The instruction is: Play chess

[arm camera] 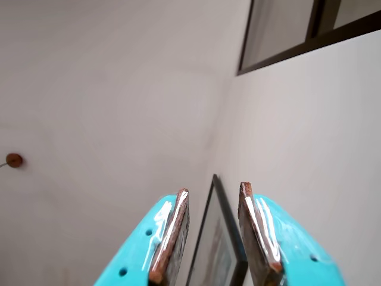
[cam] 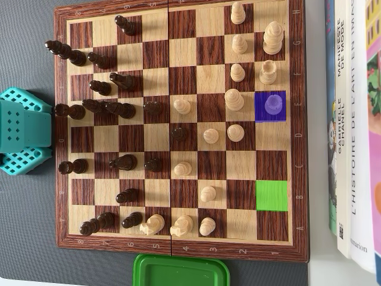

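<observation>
In the overhead view a wooden chessboard (cam: 178, 7) lies flat, with dark pieces (cam: 113, 108) mostly on its left half and light pieces (cam: 237, 72) mostly on its right. One square is marked purple, with a light piece (cam: 272, 105) standing on it. Another square is marked green (cam: 272, 195) and is bare. My gripper (arm camera: 214, 188) shows only in the wrist view. Its teal jaws with brown pads (arm camera: 172, 232) stand apart with nothing between them and point at a pale wall, away from the board.
The teal arm base (cam: 21, 131) stands left of the board. A green lid or box (cam: 181, 271) lies below it and books (cam: 351, 119) lie on its right. The wrist view shows a black picture frame (arm camera: 223, 238), a dark window frame (arm camera: 309, 36) and a brown knob (arm camera: 13, 159).
</observation>
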